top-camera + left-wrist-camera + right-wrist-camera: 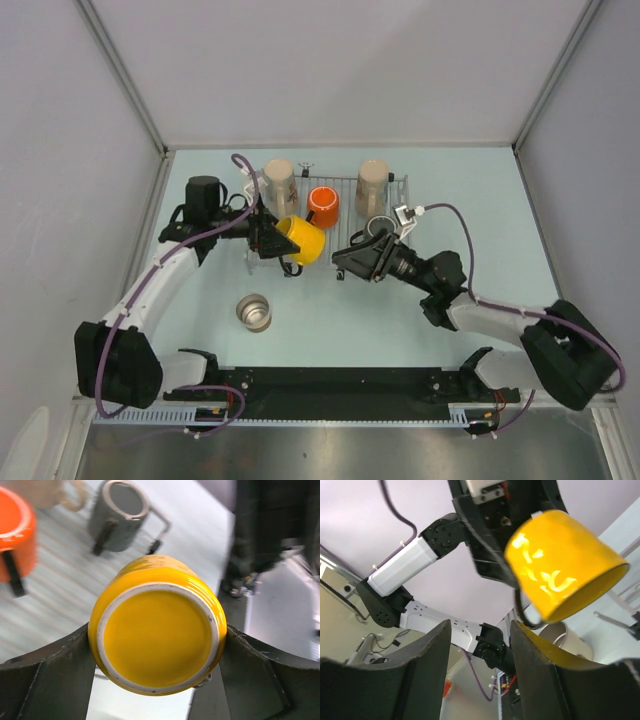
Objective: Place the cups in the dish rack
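Yellow cup (157, 625) is gripped sideways by the closed left tool (157, 641) over the near edge of the dish rack (348, 200); the right tool (479, 640) (spread, empty) is held close. Released tilted, it could be tipped onto the counter (330, 310).

Left hand (272, 235) clamped on yellow cup (303, 240), right hand (345, 262) fingers parted, both arms extended forward

The glossy yellow ceramic mug (157, 630) shows a white ring around its base (the base itself is yellow). The round orange-red cup (323, 206) has a black handle. The thin-wire dish rack (345, 195) is silver-white and the flat bench (350, 310) pale blue-green.
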